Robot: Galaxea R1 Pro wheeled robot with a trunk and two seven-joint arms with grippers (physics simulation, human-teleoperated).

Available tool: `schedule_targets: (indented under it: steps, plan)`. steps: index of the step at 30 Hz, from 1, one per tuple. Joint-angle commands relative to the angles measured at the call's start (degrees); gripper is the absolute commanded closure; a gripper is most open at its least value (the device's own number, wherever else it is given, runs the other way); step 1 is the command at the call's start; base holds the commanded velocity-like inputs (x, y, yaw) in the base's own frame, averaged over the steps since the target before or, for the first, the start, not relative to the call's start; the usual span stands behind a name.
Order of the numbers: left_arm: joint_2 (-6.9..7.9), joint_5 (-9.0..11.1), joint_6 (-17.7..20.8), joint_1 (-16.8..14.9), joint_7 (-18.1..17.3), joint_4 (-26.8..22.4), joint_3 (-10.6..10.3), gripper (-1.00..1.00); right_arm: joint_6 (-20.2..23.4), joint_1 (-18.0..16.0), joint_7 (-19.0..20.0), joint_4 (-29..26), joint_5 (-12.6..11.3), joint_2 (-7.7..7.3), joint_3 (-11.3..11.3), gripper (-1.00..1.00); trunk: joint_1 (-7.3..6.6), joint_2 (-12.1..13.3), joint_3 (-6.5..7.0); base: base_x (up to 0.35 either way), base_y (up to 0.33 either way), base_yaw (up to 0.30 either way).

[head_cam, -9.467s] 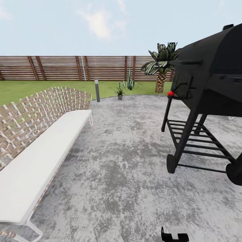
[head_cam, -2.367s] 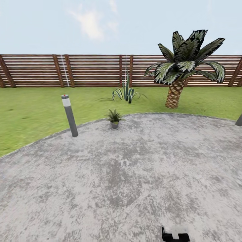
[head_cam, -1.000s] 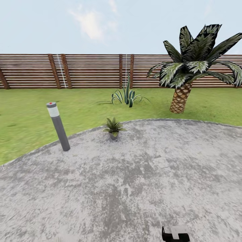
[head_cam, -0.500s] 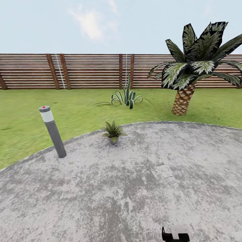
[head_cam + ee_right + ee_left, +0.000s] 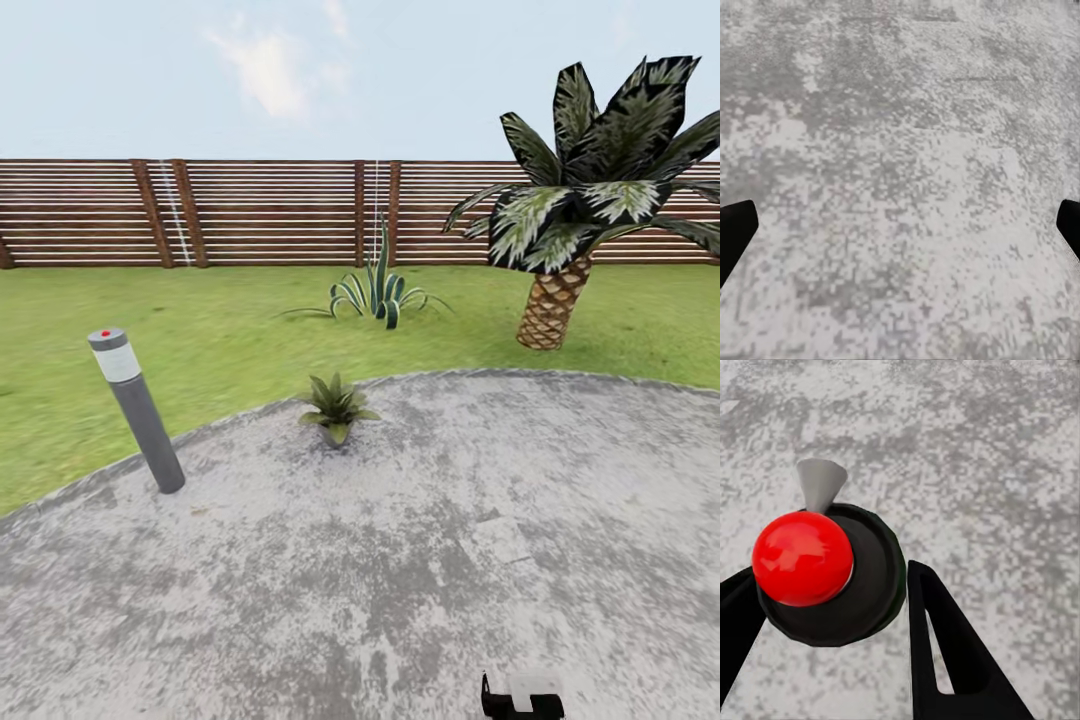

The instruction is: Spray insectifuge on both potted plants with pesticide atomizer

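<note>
One potted plant (image 5: 335, 403), a low rosette of olive-green leaves, stands at the paved round's far edge, ahead and slightly left in the head view. The second potted plant is out of view. In the left wrist view the pesticide atomizer (image 5: 832, 577), with a black body, a red ball top and a grey nozzle, sits between the black fingers of my left gripper (image 5: 832, 611), which is shut on it above the paving. My right gripper (image 5: 900, 229) is open over bare paving, its black fingertips (image 5: 733, 232) at the picture's sides.
A grey bollard light (image 5: 135, 410) stands at the paving's left edge. Behind the plant lie lawn (image 5: 220, 340), a spiky agave (image 5: 380, 290), a scaly-trunked palm (image 5: 555, 300) to the right and the slat fence (image 5: 270, 212). Mottled paving (image 5: 400, 560) stretches between me and the plant.
The whole head view has shifted as the camera moved forward: the potted plant, bollard and palm appear nearer and lower. The grill and bench seen earlier are out of view.
</note>
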Motion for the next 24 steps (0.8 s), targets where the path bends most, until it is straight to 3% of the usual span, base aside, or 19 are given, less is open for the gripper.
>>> schedule_targets:
  steps: [1, 24]
  plan:
    - [0.0, 0.05, -0.18, -0.01, -0.14, 0.06, 0.26, 1.0, -0.12, -0.03, -0.26, 0.06, 0.61, 0.02, -0.44, -1.0, 0.02, -0.02, -0.05, 0.338, 0.0, 0.0]
    - [0.0, 0.05, -0.18, -0.01, -0.14, 0.06, 0.26, 1.0, -0.12, -0.03, -0.28, 0.06, 0.61, 0.02, -0.46, -1.0, 0.02, -0.02, -0.05, 0.338, 0.0, 0.0]
